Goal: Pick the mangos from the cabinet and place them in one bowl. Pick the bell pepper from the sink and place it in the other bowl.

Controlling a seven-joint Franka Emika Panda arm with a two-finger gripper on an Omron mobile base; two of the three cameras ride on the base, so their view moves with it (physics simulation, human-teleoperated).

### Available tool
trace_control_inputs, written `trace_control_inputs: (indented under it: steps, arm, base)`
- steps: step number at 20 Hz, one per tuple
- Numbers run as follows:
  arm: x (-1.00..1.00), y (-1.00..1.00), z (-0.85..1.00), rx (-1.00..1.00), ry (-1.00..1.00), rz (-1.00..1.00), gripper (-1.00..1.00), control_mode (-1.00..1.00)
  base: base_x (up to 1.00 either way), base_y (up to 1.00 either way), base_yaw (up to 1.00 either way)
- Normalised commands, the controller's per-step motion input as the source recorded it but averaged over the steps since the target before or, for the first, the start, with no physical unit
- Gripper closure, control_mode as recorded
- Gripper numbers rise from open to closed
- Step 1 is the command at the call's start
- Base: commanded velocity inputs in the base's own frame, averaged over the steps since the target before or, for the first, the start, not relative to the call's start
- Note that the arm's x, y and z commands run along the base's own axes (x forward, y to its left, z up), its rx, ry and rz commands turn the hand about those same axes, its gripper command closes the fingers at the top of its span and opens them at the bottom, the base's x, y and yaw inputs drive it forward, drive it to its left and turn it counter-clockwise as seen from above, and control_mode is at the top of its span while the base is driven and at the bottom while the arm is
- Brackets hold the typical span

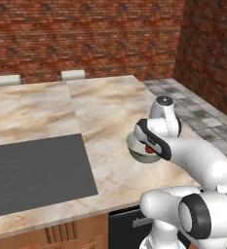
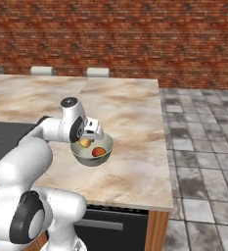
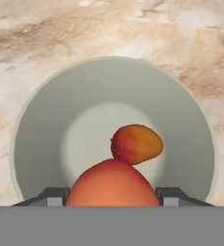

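Marble counter before brick wall; end effector apparently pinching mango over grey-green bowl.

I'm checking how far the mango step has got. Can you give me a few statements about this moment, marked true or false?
1. One mango lies inside the grey-green bowl. True.
2. The gripper is shut on a second mango above the bowl. True.
3. The bowl stands on the dark cooktop. False: it stands on the marble counter, right of the cooktop.
4. The bowl holds a dark red bell pepper. False: only a mango lies in it.
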Motion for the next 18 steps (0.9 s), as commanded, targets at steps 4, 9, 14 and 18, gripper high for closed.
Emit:
trace_control_inputs:
  steps: [4, 9, 14, 18]
  arm:
    - [0.24, 0.00, -0.19, 0.00, 0.00, 0.00, -1.00, -1.00]
    - [0.00, 0.01, -0.01, 0.00, 0.00, 0.00, -1.00, -1.00]
    - [-0.01, 0.09, 0.22, 0.00, -0.01, 0.00, -1.00, -1.00]
    - [-0.07, 0.28, 0.97, 0.00, -0.02, 0.00, -1.00, -1.00]
  base:
    - [0.00, 0.00, 0.00]
    - [0.00, 0.00, 0.00]
    - [0.00, 0.00, 0.00]
    - [0.00, 0.00, 0.00]
